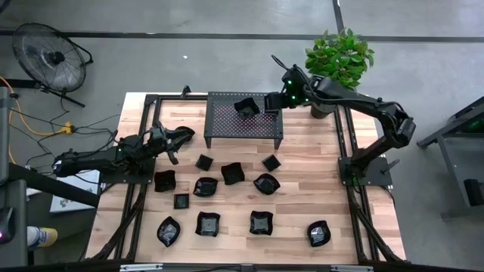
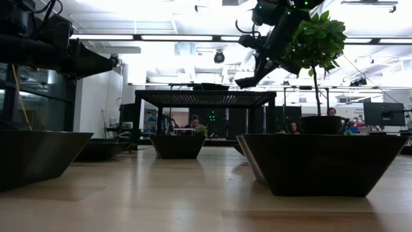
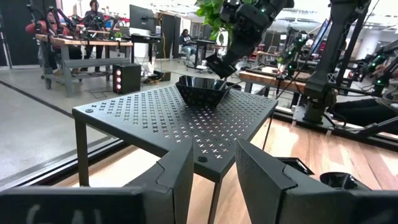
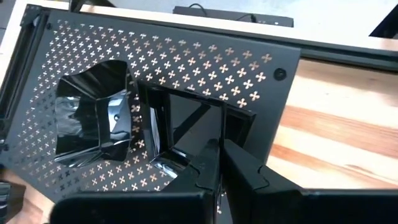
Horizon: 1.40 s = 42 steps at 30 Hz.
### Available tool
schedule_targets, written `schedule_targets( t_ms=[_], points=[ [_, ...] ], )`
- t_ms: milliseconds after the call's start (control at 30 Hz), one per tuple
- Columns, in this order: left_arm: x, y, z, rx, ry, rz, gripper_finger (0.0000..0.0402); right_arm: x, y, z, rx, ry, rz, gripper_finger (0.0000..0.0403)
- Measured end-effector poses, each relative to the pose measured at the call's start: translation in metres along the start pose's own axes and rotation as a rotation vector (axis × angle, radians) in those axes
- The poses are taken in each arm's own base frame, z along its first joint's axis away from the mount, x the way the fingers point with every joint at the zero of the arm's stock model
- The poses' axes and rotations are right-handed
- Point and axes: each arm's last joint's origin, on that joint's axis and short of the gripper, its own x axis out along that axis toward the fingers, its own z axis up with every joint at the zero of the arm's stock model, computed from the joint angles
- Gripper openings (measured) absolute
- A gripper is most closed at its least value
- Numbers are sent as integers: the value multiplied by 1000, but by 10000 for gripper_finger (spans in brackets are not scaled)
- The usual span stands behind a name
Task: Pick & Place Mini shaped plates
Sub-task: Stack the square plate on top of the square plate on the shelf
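Clamping tight on the near rim of a small square plate [image 4: 186, 124] with the right gripper [image 4: 217, 151] — jaws all but together, only the thin glossy edge between them. Holding that plate tilted just above the perforated rack [image 4: 249, 68], right beside a wavy-edged dish [image 4: 93, 112] that sits upright on the rack top. From the left wrist view, carried clear of the rack surface, close over the dish's far rim; whether plate and dish touch, impossible to tell. Hovering well above the table [image 1: 318, 174] off the rack's left end with the left gripper [image 3: 214, 149], jaws partly apart, nothing between them and nothing touched. Spread over the wood in front of the rack, eleven more mini plates [image 1: 232, 173] in loose rows, none stacked. Beyond the rack's right corner, a potted plant [image 1: 339, 53]. Hard to make out from above: the held plate, black against black rack and black fingers, so no clear outline there. Cut off in the right wrist view: the plate's near edge, behind the fingers. From table height, two nearby plates filling the foreground and blocking most of the others — rack top seen edge-on, dish on it barely a sliver, right gripper only a dark shape against the ceiling lights.
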Motion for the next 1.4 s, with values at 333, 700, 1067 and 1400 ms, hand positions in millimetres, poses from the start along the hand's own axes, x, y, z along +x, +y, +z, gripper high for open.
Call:
schedule_targets(
  t_ms=[333, 700, 1067, 1400],
  points=[
    [0, 0, 0, 0, 0, 0, 117, 11, 0, -1, 6, 38, -2, 12],
    [0, 0, 0, 0, 0, 0, 117, 14, -1, 3, 17, 32, 9, 12],
    [0, 0, 0, 0, 0, 0, 117, 14, -2, 2, 20, 31, -3, 12],
    [0, 0, 0, 0, 0, 0, 117, 14, -2, 2, 13, 36, -6, 12]
  ],
)
